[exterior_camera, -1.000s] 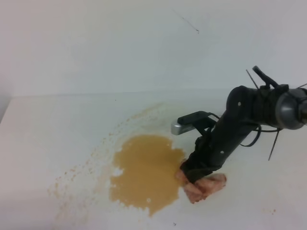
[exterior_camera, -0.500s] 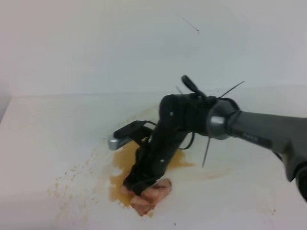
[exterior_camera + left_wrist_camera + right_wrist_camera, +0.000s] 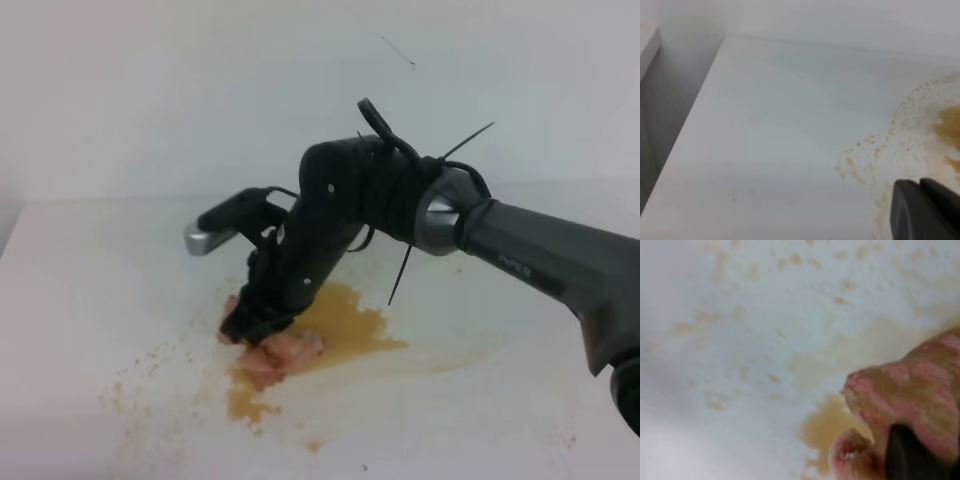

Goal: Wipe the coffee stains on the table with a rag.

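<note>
Writing: pale lettering on my right forearm casing, too small and blurred to read. No other labels legible.

Right gripper: down on the table, jaws pressed in on the rag, a bunched pinkish-orange wad. In the right wrist view the rag is mottled pink and tan, soaked through, with my dark fingertip buried in it. It lies at the left end of the coffee stains.

Stains: tan-brown pool to the right of the rag, a smaller patch just below it, a pale smear running right across the table, and fine speckles fanning out to the lower left. The left wrist view shows those speckles thinning toward bare white surface.

Edges and room: the table's left edge drops off beside a grey gap; broad white surface lies between that edge and the speckles. The back edge meets a plain white wall.

Left gripper: only a dark corner shows at the bottom right of its own camera, above the speckled area. I cannot tell how its jaws stand.

Containers: none noted.
</note>
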`<state>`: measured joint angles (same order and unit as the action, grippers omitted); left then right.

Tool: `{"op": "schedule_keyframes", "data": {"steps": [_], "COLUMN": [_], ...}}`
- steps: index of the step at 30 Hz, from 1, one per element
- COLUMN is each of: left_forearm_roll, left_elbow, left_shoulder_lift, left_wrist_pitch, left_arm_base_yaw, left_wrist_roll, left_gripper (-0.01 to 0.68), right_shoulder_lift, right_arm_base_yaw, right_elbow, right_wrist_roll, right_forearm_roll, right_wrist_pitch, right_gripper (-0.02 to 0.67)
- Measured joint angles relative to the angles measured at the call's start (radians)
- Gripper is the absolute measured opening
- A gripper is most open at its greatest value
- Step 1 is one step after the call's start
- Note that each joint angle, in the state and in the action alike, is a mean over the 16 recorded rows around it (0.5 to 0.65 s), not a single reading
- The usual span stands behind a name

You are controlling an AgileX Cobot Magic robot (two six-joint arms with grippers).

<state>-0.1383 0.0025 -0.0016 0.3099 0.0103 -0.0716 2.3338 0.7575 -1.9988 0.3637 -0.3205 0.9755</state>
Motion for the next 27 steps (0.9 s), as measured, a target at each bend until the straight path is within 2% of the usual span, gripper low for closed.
{"op": "schedule_keyframes", "data": {"steps": [16, 21, 27], "left_forearm_roll": [0.000, 0.000, 0.000], "left_elbow": [0.000, -0.002, -0.002], "left_shoulder_lift": [0.000, 0.002, 0.002], "left_wrist_pitch": [0.000, 0.001, 0.001], "left_arm_base_yaw": [0.000, 0.000, 0.000], "left_wrist_roll": [0.000, 0.000, 0.000], "left_gripper": [-0.002, -0.002, -0.002], "right_shoulder_lift": [0.075, 0.110, 0.125], "right_arm_base_yaw": [0.102, 0.086, 0.026], "right_elbow": [-0.040, -0.043, -0.048], "right_wrist_roll": [0.029, 0.027, 0.023], "right_forearm_roll": [0.017, 0.051, 0.081], "right_wrist_pitch": [-0.002, -0.028, -0.057], "right_gripper": [0.058, 0.058, 0.057]}}
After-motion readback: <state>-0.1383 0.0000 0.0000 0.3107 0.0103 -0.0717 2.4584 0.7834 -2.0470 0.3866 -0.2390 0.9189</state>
